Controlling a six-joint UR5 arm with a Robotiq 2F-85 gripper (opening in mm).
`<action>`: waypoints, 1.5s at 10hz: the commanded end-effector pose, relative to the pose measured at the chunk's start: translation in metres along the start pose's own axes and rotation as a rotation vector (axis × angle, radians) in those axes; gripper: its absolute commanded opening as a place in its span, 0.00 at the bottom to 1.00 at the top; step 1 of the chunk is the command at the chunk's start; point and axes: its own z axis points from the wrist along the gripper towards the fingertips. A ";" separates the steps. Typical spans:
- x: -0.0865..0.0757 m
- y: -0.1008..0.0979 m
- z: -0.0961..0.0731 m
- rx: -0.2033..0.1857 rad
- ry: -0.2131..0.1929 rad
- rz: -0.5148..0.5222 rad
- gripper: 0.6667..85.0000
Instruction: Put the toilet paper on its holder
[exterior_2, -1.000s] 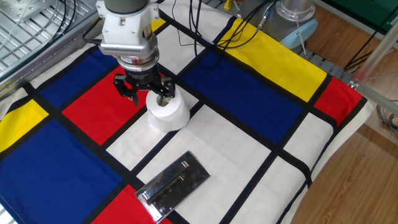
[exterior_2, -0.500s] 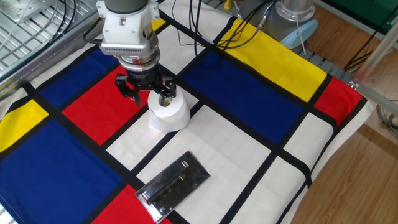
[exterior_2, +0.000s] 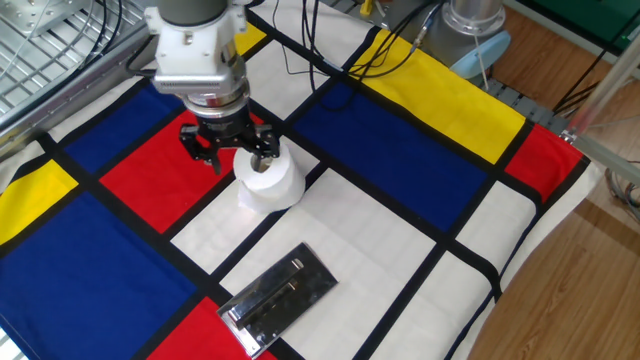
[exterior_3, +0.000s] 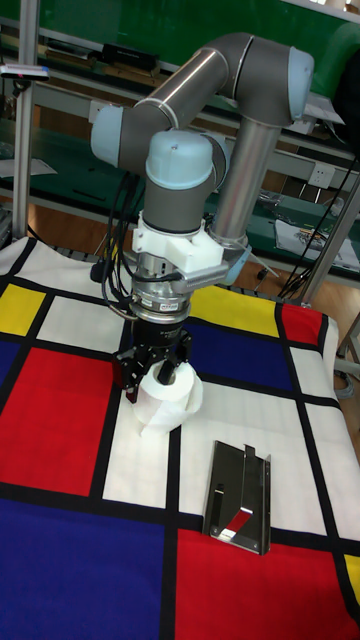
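Covering the table, a colour-block cloth (exterior_2: 420, 190) lies under the two-finger gripper (exterior_2: 238, 152) grasping the white toilet paper roll (exterior_2: 268, 181); the chrome plate holder (exterior_2: 278, 297) lies apart.

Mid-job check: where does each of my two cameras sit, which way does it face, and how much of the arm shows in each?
Fixed view: high and off one side of the table, looking obliquely down; shows the wrist and tool on the toilet paper and part of the arm's base at the top edge, with the holder nearer the camera.
Tall fixed view: lower, facing the robot front-on; shows the whole arm, tool, toilet paper and holder.
Shared: tool, roll, holder and checked cloth.
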 end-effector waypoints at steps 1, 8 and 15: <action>-0.008 -0.016 0.004 -0.030 -0.015 -0.051 0.71; -0.033 -0.023 0.007 -0.065 -0.007 -0.104 0.71; -0.043 -0.008 -0.005 -0.059 0.047 -0.050 0.55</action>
